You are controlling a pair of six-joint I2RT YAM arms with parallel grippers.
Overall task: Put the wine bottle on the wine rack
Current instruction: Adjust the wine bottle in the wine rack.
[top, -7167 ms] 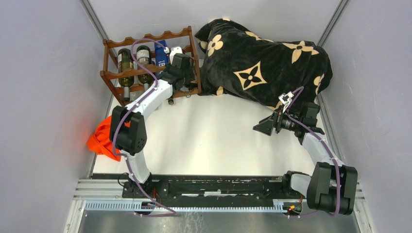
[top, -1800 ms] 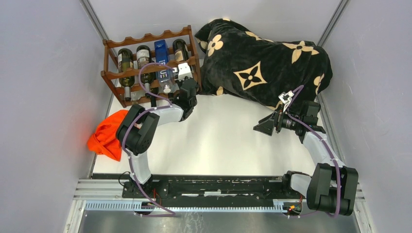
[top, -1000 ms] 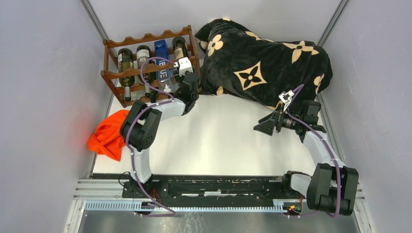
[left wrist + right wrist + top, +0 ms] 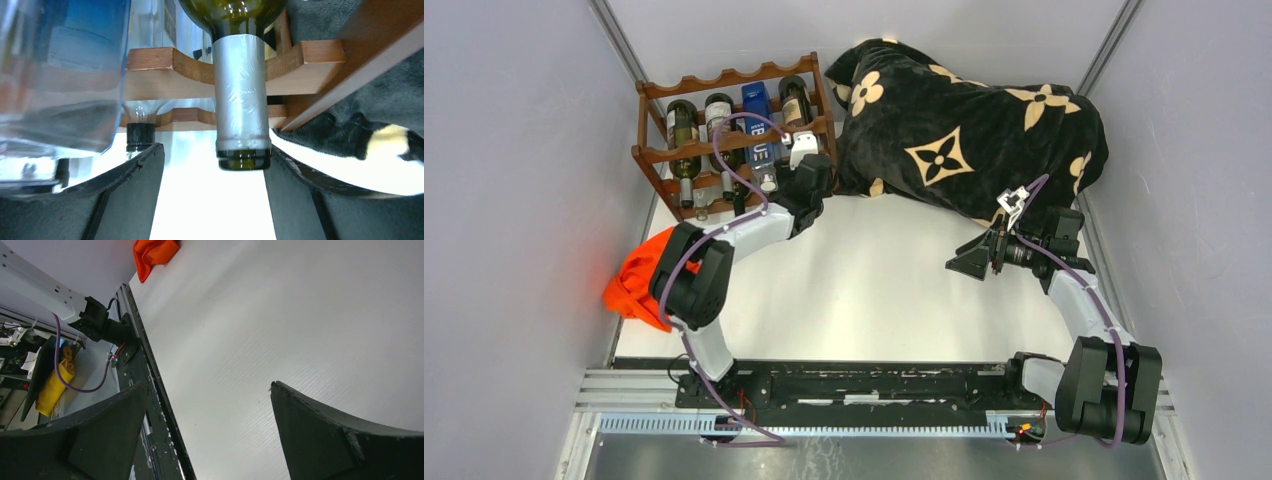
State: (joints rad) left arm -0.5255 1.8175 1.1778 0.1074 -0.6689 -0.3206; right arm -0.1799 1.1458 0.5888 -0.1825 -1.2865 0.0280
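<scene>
Top external view: at the far left of the white surface [image 4: 874,290] stands the dark reddish-brown wooden wine rack [image 4: 726,76]. The dark green glass wine bottle [image 4: 796,100] lies in its rightmost cradle, its silver-foiled neck over the front rail. The left jaws stand spread either side of that neck — not pinching it. The best move is probably to back straight out along the neck, jaws wide, clear of the lip. The right jaws — spread, empty.

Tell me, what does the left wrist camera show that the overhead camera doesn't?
Left wrist only: the green bottle up close, its foil neck seated in a rail scallop, between the open left pincer's tips. Overhead only: orange cloth, right arm. Both: wine rack, green bottle, blue bottle, black flowered blanket.
</scene>
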